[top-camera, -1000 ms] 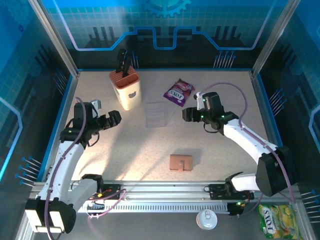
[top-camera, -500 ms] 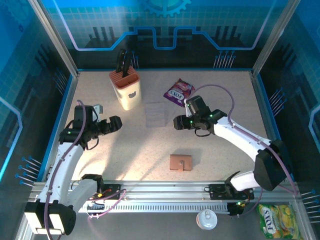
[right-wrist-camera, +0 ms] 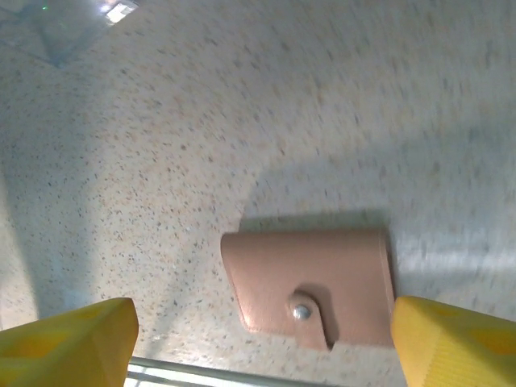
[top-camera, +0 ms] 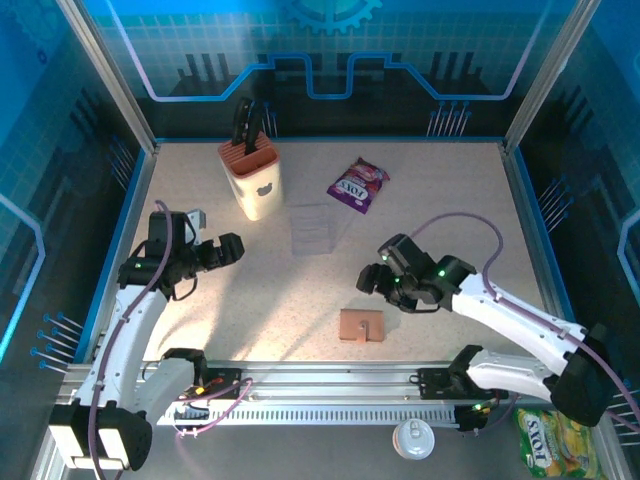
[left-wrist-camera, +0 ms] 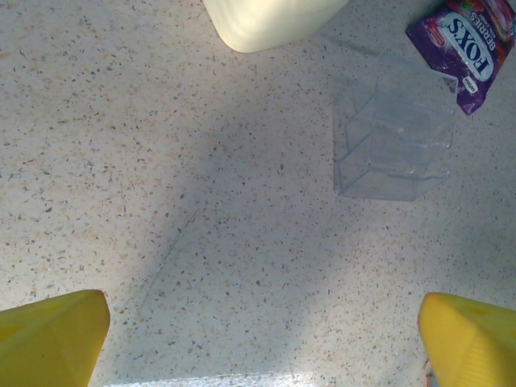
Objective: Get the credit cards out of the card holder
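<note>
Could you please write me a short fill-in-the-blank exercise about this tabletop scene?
1. The card holder is ____, not open, with its strap snapped.
2. The right end effector hangs near the card holder with its jaws ____.
3. The left end effector is open and holds ____.
4. The snack packet beyond the clear tray is ____ in colour.

Missing words: closed; open; nothing; purple.

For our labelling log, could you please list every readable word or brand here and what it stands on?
"FOXS", "BERRIES": purple snack packet, upside down in the left wrist view.
"FOXS": yellow-green packet.
Fine print on the purple snack packet: too small to read.
Card holder: no text.
</note>
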Controlling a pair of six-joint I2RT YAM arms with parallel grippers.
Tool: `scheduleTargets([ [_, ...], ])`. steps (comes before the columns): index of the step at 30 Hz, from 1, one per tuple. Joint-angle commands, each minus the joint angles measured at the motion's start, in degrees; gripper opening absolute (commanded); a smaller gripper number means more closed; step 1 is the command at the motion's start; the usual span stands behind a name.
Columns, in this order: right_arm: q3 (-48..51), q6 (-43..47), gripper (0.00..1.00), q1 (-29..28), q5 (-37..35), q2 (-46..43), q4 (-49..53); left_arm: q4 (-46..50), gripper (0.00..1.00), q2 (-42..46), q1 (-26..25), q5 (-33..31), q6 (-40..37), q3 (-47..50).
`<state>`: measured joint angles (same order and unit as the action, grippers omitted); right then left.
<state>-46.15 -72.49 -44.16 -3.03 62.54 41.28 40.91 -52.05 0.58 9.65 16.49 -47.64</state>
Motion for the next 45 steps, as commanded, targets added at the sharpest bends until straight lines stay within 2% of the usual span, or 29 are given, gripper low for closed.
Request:
scheduleTargets([
  [1,2.9,-22.1,0.83,-3.9,-0.9,-1.3,1.5,1.6,0.99,0.9,-0.4,-1.0,-1.0,0.3],
  [9,8.6,-36.2,0.84,-14.2,1.1,3.6,-7.4,1.3,0.99,0.6,-0.4,-0.7,-1.1,0.3],
  [16,9.9,-39.0,0.88,-17.2,2.3,7.5,-11.2,0.9,0.99,0.3,-0.4,0.0,-1.1,0.5],
  [22,10.2,-39.1,0.91,-17.0,1.6,9.8,-13.2,0.8,0.99,-0.3,-0.4,0.3,-1.2,0.5],
  [29,10.6,-36.1,0.91,-14.1,1.4,11.4,-15.0,0.6,0.99,-0.8,-0.4,0.6,-1.2,0.5],
  [45,4.5,-24.3,0.89,-6.4,-0.2,17.3,-13.6,0.2,0.99,-1.6,-0.4,1.0,-1.2,0.6],
])
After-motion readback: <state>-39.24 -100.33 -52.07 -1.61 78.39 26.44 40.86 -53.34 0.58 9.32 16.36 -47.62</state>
